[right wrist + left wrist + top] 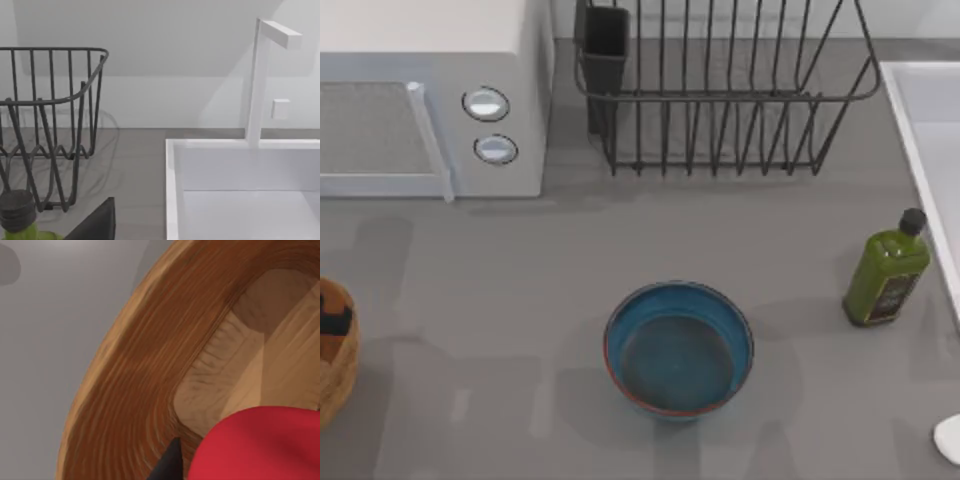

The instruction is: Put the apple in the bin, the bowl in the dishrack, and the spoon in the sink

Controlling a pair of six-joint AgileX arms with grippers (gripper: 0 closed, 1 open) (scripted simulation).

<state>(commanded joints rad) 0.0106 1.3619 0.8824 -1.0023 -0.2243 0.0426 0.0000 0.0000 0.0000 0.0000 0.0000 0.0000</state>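
Apple (265, 445) sits right at the left gripper's fingertip (167, 465) in the left wrist view, red surface close against the dark finger, with the bin's (150, 375) wooden inner wall and floor just beyond it. Cannot tell from this whether the left fingers are clamped on the apple or apart. From the top view the bin (335, 370) is at the table's left edge, a dark bit of the left gripper (334, 320) over its rim.

Bowl (679, 347) stands upright on the grey table (520, 300), well apart from the left gripper, nothing touching it. Dishrack (720, 90) stands at the table's back, its dark cutlery cup (605, 45) at the corner beside the microwave (430, 100).

Right wrist view: one dark finger (97, 222) of the right gripper, with the sink (240, 195) just ahead, white rim and faucet (260, 80) behind. Green oil bottle (20, 220) is near that finger; dishrack (50, 125) is farther off. Cannot tell the right gripper's opening.

Spoon (950, 437) lies on the table at the right edge, white rounded end visible, near the sink (930, 130) but outside it. Oil bottle (887, 270) is upright beside the sink rim.
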